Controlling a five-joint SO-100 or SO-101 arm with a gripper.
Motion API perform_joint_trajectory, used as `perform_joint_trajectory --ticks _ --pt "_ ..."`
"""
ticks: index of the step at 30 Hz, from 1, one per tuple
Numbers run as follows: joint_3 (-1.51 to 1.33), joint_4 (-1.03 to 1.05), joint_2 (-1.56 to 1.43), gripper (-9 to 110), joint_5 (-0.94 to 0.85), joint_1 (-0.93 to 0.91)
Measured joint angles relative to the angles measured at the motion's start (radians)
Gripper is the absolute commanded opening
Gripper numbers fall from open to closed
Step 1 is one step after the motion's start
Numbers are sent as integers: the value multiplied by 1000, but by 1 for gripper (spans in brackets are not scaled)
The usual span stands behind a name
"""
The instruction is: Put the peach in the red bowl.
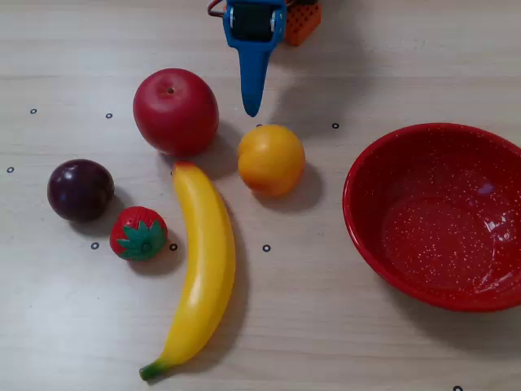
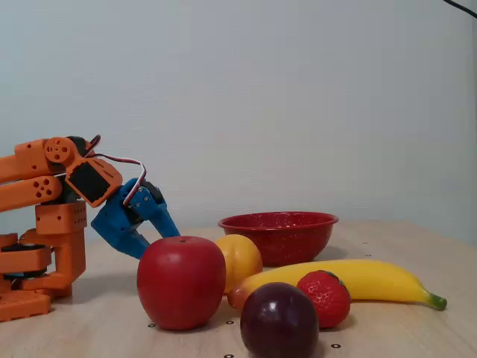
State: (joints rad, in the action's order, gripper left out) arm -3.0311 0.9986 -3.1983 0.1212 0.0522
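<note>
- Peach [image 1: 271, 160] sits on the wooden table [image 1: 326, 326], free of any grip; in the fixed view it [image 2: 240, 260] shows partly behind the red apple [image 2: 181, 282].
- In the overhead view the red bowl [image 1: 366, 175] stands to the peach's right, apart from it and with nothing inside; the fixed view shows it [image 2: 278, 236] farther back on the table.
- The blue gripper [image 1: 252, 106] points down at the table just above the peach in the overhead view, not touching it; in the fixed view it [image 2: 153, 239] hangs low beside the apple.
- Whether its jaws are apart or together cannot be told from either view.
- The red apple [image 1: 176, 112] lies to the peach's upper left in the overhead view, and the banana [image 1: 202, 269] runs down from between them, its top end close to both.
- Strawberry [image 1: 138, 233] rests just left of the banana, and the dark plum [image 1: 80, 190] is farther left.
- The orange arm [image 2: 45, 216] stands at the left of the fixed view.
</note>
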Motion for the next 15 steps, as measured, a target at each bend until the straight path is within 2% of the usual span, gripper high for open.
perform_joint_trajectory --ticks 5,15 --pt "14 -29 135 0 -35 -15" --pt "72 -29 207 0 -37 -21"
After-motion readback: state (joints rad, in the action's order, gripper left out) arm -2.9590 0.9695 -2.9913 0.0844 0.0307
